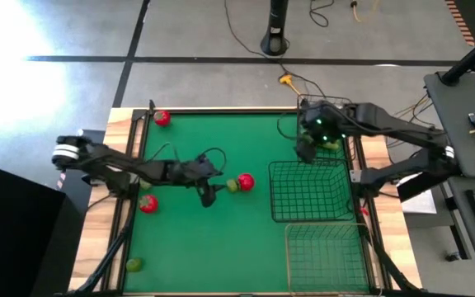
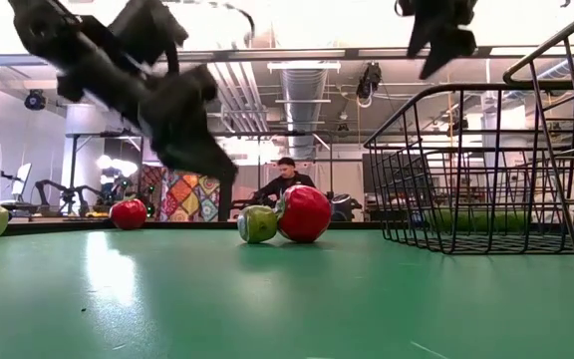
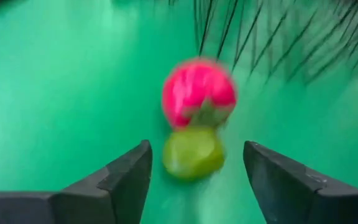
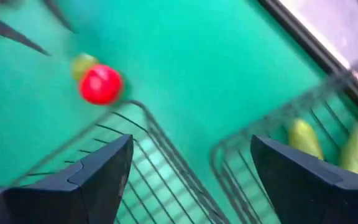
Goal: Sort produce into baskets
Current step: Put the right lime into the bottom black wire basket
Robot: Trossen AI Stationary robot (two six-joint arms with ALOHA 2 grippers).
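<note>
On the green mat we count three red fruits: one [image 1: 245, 181] mid-table touching a yellow-green fruit [image 1: 232, 186], one [image 1: 162, 118] near the far left corner, one [image 1: 148, 204] at the left side. We see a second yellow-green fruit [image 1: 134, 265] at the near left edge. We count three baskets: large dark basket [image 1: 345, 198], paler basket [image 1: 361, 256] nearer us, narrow basket [image 4: 229, 163] holding two cucumbers [image 4: 306, 138]. Left gripper [image 3: 197, 180] is spread, empty, just beside the touching pair. Right gripper [image 4: 191, 180] hangs spread, empty, above the far basket corner
</note>
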